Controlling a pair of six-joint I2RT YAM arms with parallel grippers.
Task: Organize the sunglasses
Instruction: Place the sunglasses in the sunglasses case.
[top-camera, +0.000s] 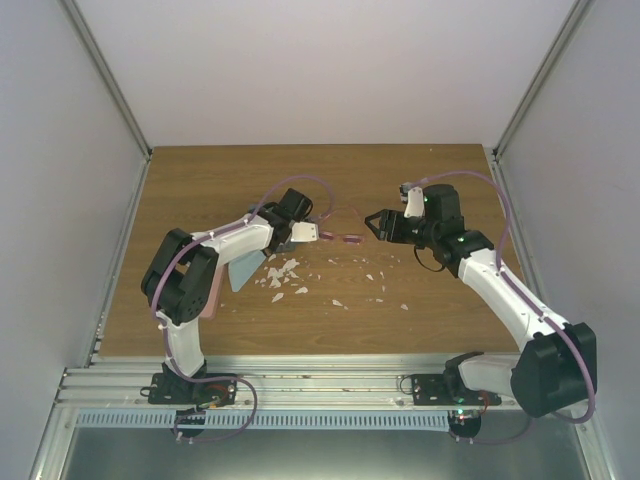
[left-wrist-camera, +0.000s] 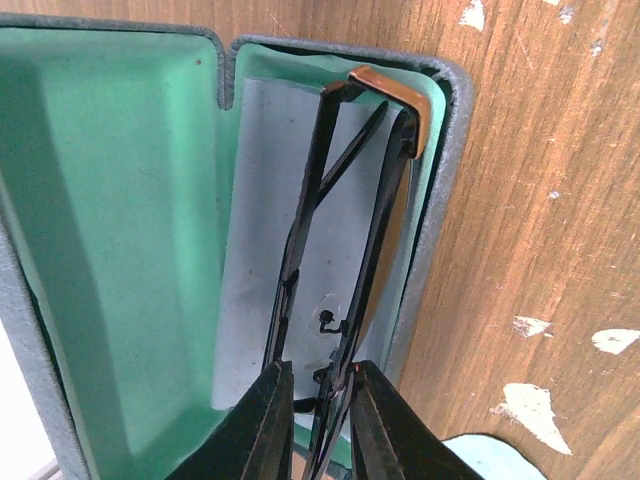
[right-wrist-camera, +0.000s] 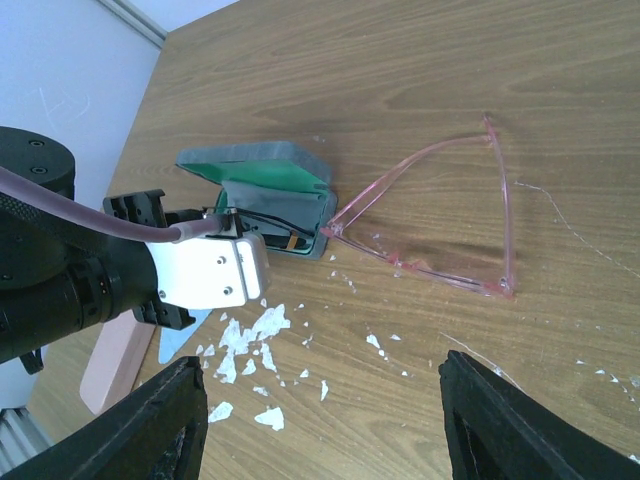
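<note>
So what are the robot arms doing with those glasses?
The left gripper is at the open grey oblong case with the green lining. The thin black-framed sunglasses lie folded inside the case, between the gripper's fingers. It's hard to tell if they are gripped. The right gripper hangs open above the wooden table, holding nothing. The thin pink-framed sunglasses lie unfolded on the table next to the case, not yet put away.

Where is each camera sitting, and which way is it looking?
Top: above and behind, looking down at the table; left arm and right arm show.
Left wrist: on that wrist, looking down into the open case at the black sunglasses; left gripper shows.
Right wrist: on that wrist, facing the pink sunglasses; right gripper shows.
Both wrist views share the case.
</note>
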